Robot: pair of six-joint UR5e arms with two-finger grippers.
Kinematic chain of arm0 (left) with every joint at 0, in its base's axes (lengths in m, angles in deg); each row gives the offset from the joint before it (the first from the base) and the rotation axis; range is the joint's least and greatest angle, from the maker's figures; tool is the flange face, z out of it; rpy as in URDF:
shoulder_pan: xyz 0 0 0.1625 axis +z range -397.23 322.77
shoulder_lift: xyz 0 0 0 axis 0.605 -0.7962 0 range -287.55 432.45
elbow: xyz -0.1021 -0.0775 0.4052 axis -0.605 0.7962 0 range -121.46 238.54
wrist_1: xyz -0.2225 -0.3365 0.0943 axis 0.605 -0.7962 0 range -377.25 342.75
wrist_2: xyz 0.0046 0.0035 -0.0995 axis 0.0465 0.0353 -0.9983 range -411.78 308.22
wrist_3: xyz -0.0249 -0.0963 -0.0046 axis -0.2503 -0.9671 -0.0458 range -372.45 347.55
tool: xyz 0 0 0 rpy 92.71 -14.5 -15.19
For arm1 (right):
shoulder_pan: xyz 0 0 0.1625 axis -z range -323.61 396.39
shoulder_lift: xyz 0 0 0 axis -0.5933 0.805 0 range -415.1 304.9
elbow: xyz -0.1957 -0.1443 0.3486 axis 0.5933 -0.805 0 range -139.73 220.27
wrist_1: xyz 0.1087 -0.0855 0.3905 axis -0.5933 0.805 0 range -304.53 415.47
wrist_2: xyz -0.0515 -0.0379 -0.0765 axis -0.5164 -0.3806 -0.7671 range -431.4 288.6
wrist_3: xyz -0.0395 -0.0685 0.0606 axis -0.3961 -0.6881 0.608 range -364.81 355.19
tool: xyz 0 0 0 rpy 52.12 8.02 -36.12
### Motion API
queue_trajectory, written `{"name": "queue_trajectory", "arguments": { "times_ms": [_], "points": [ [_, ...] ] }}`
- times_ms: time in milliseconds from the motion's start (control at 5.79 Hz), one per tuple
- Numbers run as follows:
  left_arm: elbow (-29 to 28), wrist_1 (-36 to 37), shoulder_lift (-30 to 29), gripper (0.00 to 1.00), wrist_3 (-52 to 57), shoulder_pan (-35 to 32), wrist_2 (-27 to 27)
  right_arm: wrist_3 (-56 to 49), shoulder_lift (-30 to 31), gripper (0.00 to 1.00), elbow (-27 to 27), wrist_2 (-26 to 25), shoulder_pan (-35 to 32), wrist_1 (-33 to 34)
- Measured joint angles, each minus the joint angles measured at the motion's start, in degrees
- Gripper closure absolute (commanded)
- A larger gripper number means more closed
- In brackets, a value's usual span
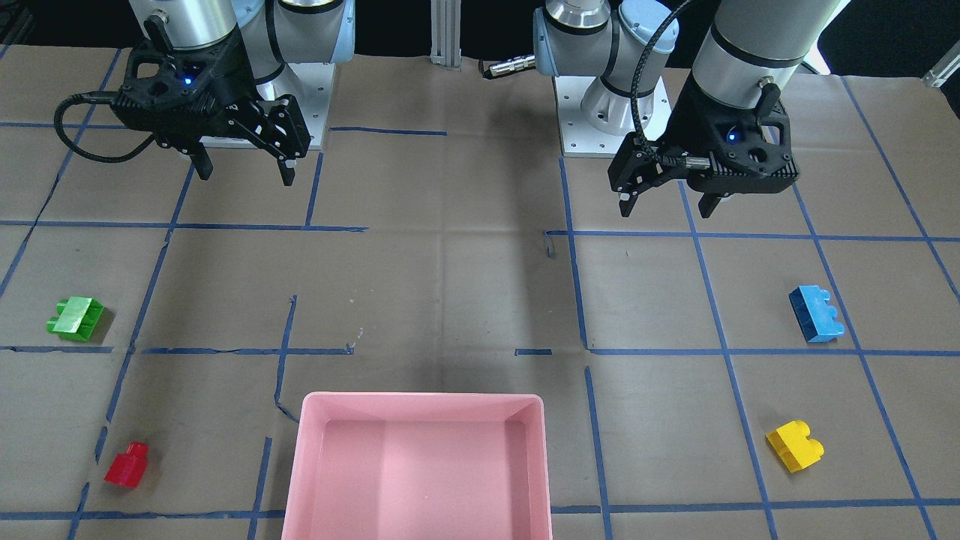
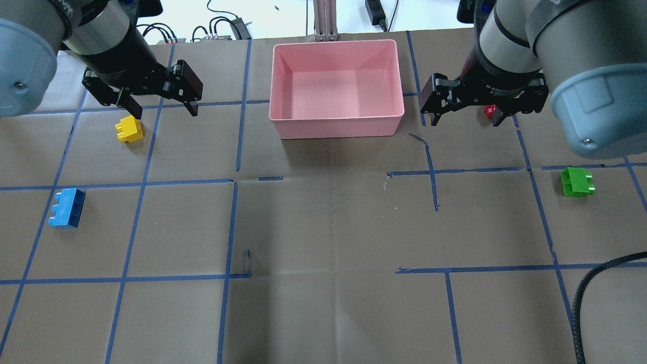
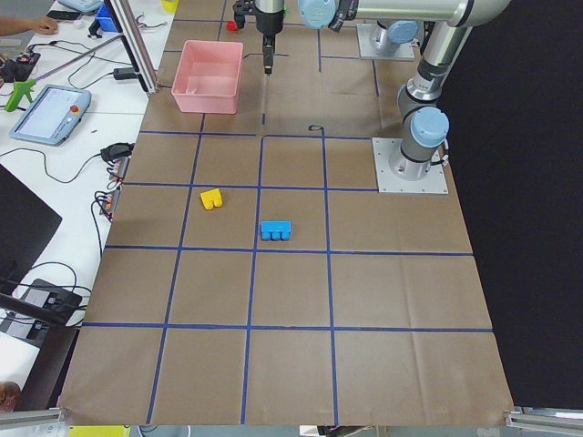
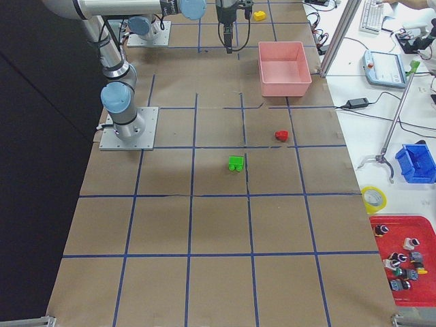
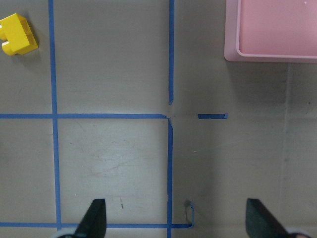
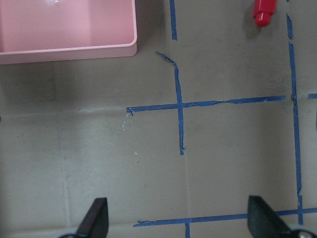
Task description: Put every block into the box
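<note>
The pink box (image 1: 420, 399) stands empty at the middle of the table's far side from the robot, and shows in the overhead view (image 2: 336, 123). The yellow block (image 2: 129, 129) and blue block (image 2: 66, 208) lie on my left side. The red block (image 2: 489, 110) and green block (image 2: 576, 182) lie on my right side. My left gripper (image 2: 164, 112) is open and empty, raised above the table near the yellow block (image 5: 17, 33). My right gripper (image 2: 466, 121) is open and empty, raised near the red block (image 6: 262, 13).
The table is covered in brown paper with a blue tape grid. The arm bases (image 1: 600, 112) stand at the robot's edge. A side bench with a tablet (image 3: 50, 114) and cables runs along the box's side, past an aluminium post (image 2: 323, 20).
</note>
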Motion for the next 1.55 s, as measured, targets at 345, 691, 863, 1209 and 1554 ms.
{"name": "queue_trajectory", "arguments": {
  "times_ms": [345,691,863,1209,1554],
  "points": [
    [0.0,0.0,-0.1,0.0,0.0,0.0,0.1,-0.3,-0.1,0.0,-0.2,0.2,0.5,2.4],
    [0.1,0.0,0.1,0.0,0.0,0.1,0.1,-0.4,-0.1,0.0,-0.1,0.3,0.6,3.2],
    [0.2,0.0,0.5,0.0,0.0,0.3,0.1,-0.3,-0.1,0.0,0.0,0.3,0.5,3.2],
    [0.0,0.1,0.6,0.0,2.9,2.0,0.3,-0.2,-0.1,0.0,0.0,0.2,0.4,3.0],
    [0.2,0.1,1.1,0.0,11.7,11.4,0.2,-0.3,-0.1,0.0,0.0,0.3,0.4,3.2]
  ]
}}
